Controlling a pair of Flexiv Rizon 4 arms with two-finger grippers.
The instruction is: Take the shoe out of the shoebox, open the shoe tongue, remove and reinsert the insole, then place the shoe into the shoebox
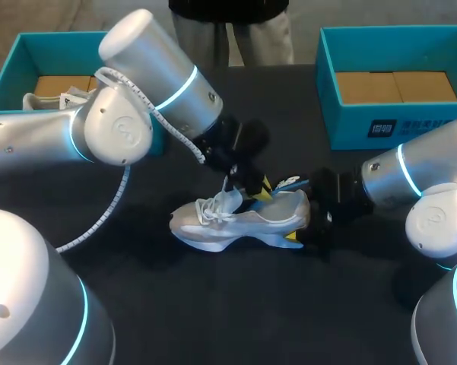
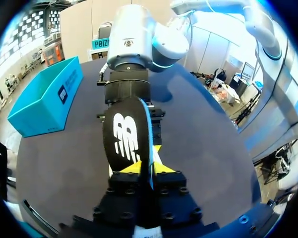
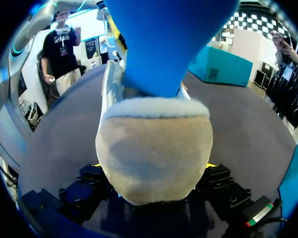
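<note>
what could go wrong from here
The left gripper pinches only one end of the insole, so it may slip or bend. The right gripper holds just the heel of the shoe; a pull on the insole could twist or tip it. The loose laces could snag.

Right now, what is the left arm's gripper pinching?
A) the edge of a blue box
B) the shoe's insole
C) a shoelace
B: the left gripper has a yellow tip on either side of the black insole, which it holds just above the shoe.
</note>
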